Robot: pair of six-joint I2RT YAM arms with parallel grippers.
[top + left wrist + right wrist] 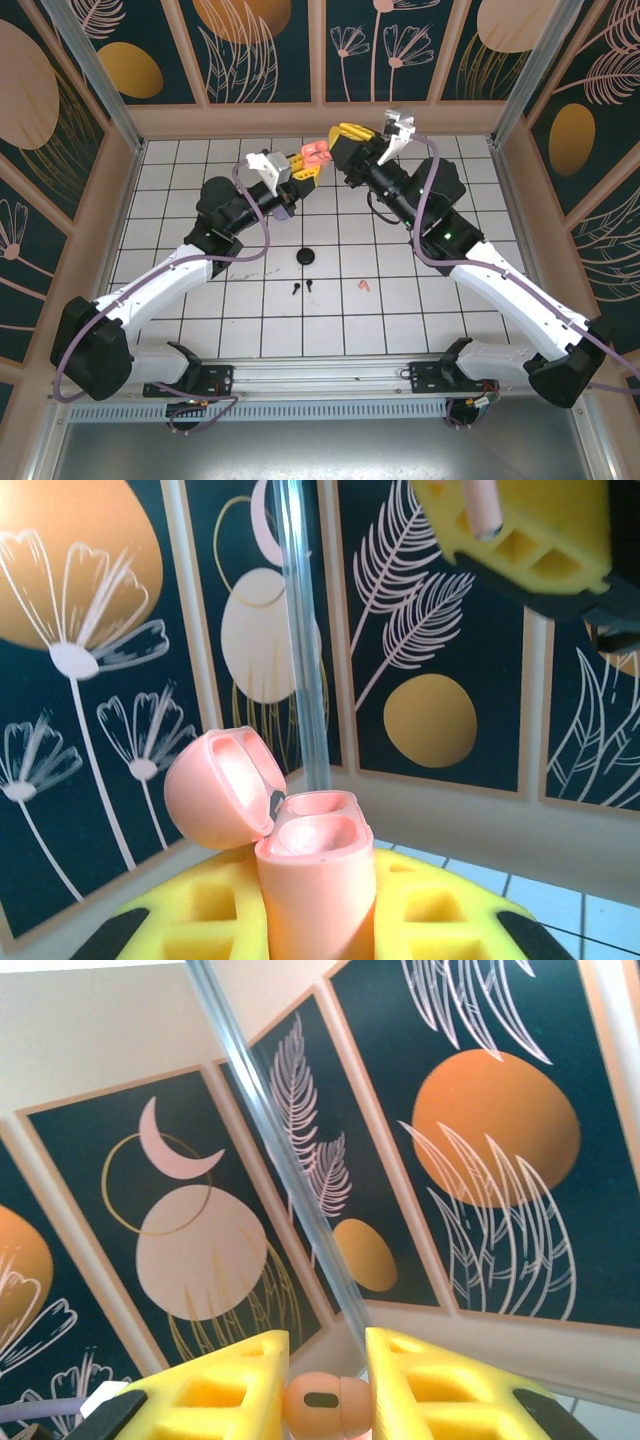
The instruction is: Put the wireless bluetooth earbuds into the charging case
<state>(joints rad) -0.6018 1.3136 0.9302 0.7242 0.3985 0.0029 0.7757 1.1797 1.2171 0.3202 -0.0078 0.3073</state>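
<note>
My left gripper is raised over the far part of the table, shut on the salmon-pink charging case. In the left wrist view the case stands upright between the yellow fingers, its lid hinged open to the left and both wells bare. My right gripper hangs just right of the case, shut on a salmon-pink earbud pinched between its yellow pads. That earbud's stem shows above the case. On the table lie two black earbuds and a salmon-pink earbud.
A small round black case sits on the white grid table near its middle. Patterned walls close in the back and sides. Both arms meet high near the back wall.
</note>
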